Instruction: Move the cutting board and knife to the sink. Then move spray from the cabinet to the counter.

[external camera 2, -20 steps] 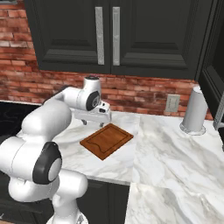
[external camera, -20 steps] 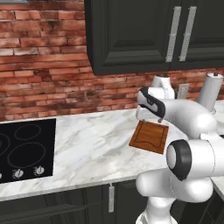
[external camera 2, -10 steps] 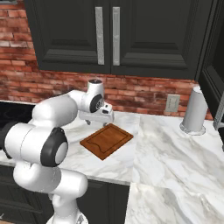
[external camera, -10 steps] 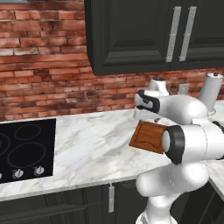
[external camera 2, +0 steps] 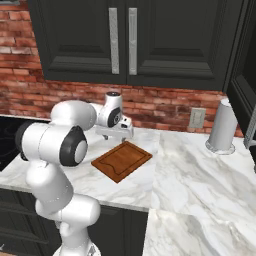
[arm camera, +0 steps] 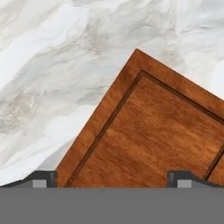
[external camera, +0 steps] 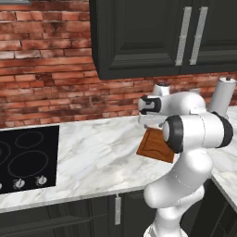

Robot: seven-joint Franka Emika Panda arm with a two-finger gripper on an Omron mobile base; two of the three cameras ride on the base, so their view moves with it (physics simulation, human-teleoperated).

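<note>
The cutting board (external camera 2: 121, 160) is a thin reddish-brown wooden square with a groove round its edge. It lies flat on the white marble counter (external camera 2: 195, 170), turned corner-on. In the left base view the cutting board (external camera: 152, 145) is partly behind my arm. My gripper (external camera 2: 116, 134) hangs just above the board's far corner, pointing down. In the hand view the board (arm camera: 153, 140) lies right below, and my gripper (arm camera: 112, 178) stands open with its tips wide apart and nothing between them. The knife, the sink, the spray and its cabinet are out of view.
A tall paper towel roll stands at the back right of the counter, near a wall socket (external camera 2: 197, 118). A black cooktop (external camera: 25, 157) lies to the left. Panelled dark wall cabinets (external camera 2: 125, 40) with long silver handles hang above the brick wall.
My arm has swung its elbow forward and the hand has shifted slightly over the board's far corner. The board has not moved and the jaws stay wide.
</note>
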